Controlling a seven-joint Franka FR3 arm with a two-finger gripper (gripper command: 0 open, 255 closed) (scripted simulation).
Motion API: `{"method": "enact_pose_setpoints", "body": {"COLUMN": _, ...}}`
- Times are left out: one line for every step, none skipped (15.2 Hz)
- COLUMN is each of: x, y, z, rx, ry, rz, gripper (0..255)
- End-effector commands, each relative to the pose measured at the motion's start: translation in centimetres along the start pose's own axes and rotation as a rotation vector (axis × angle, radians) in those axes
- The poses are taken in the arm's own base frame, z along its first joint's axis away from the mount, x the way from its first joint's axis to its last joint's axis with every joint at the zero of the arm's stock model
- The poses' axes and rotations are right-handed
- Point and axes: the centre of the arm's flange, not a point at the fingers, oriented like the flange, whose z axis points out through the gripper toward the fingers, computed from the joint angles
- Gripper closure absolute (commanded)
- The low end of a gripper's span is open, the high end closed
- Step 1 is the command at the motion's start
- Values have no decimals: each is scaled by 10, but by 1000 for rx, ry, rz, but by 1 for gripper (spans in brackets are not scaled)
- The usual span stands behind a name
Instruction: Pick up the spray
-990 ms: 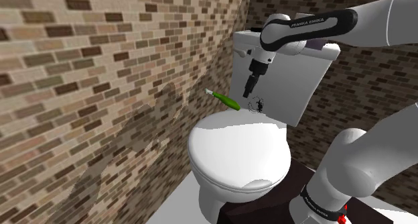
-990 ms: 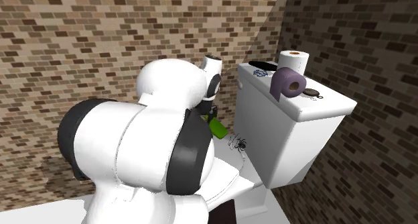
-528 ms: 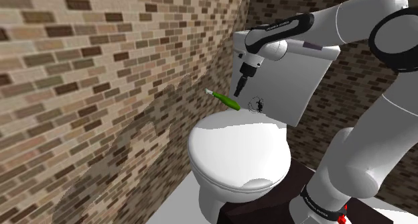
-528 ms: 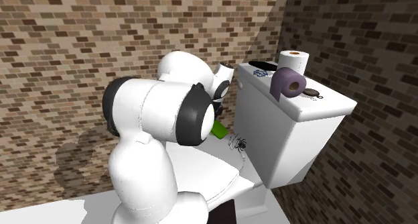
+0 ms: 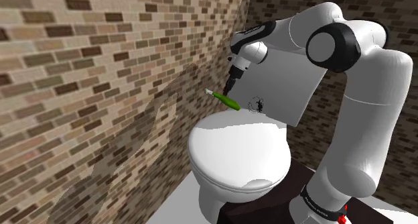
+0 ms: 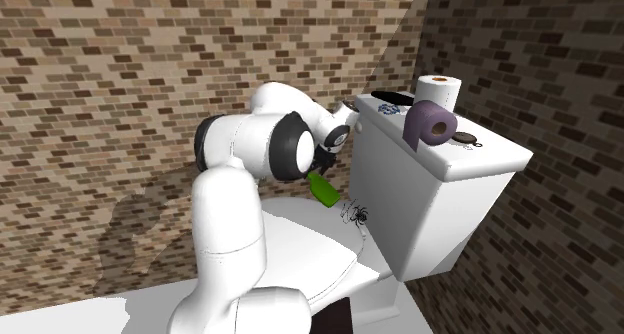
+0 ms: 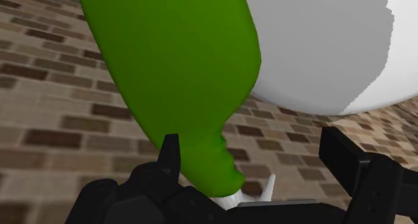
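- One green spray bottle [image 5: 226, 100] with a white tip lies tilted at the rear edge of the one white toilet [image 5: 238, 152]. It is just in front of the white cistern [image 5: 285, 82], on the side nearer the brick wall [image 5: 100, 88].
- One all-black pincer [image 5: 230, 88] hangs right above the bottle's narrow neck on the single white arm [image 5: 365, 108], pointing down at it.
- In the wrist view the two black fingers [image 7: 169, 159] stand apart, so the pincer is released. The bottle's narrow neck lies between them, close to one finger and well clear of the other, and it is not gripped.
- One black spider-shaped figure [image 5: 255, 106] sits at the foot of the cistern's front, just beside the bottle's thick end.
- Two paper rolls rest on the cistern's lid: one white paper roll [image 6: 437, 87] upright at the back edge, and one purple paper roll [image 6: 428, 123] on its side at the front edge.
- Three smaller items also lie on that lid, one dark flat shape [image 6: 391, 97], one bluish-white bit [image 6: 388, 109] and one small dark round piece [image 6: 465, 138]. What they are I cannot tell.
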Motion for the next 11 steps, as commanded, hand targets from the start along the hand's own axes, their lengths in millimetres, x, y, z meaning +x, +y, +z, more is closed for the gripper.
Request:
{"method": "enact_pose_setpoints", "body": {"x": 14, "y": 23, "z": 13, "rx": 20, "ry": 26, "rz": -44, "gripper": 0}}
{"method": "enact_pose_setpoints", "body": {"x": 21, "y": 33, "z": 18, "rx": 29, "ry": 37, "rz": -64, "gripper": 0}}
{"method": "enact_pose_setpoints", "body": {"x": 26, "y": 40, "z": 22, "rx": 36, "ry": 44, "rz": -78, "gripper": 0}}
{"method": "enact_pose_setpoints", "body": {"x": 24, "y": 41, "z": 27, "rx": 36, "ry": 44, "rz": -78, "gripper": 0}}
{"method": "enact_pose_setpoints", "body": {"x": 22, "y": 42, "z": 32, "rx": 36, "ry": 44, "rz": -78, "gripper": 0}}
{"method": "enact_pose_setpoints", "body": {"x": 20, "y": 43, "z": 37, "rx": 36, "ry": 44, "rz": -78, "gripper": 0}}
{"method": "enact_pose_setpoints", "body": {"x": 18, "y": 44, "z": 42, "rx": 36, "ry": 44, "rz": -78, "gripper": 0}}
{"method": "enact_pose_setpoints", "body": {"x": 16, "y": 45, "z": 46, "rx": 36, "ry": 44, "rz": -78, "gripper": 0}}
{"method": "enact_pose_setpoints", "body": {"x": 15, "y": 46, "z": 51, "rx": 36, "ry": 44, "rz": -78, "gripper": 0}}
{"method": "enact_pose_setpoints", "body": {"x": 13, "y": 48, "z": 56, "rx": 36, "ry": 44, "rz": -78, "gripper": 0}}
{"method": "enact_pose_setpoints", "body": {"x": 12, "y": 48, "z": 59, "rx": 36, "ry": 44, "rz": -78, "gripper": 0}}
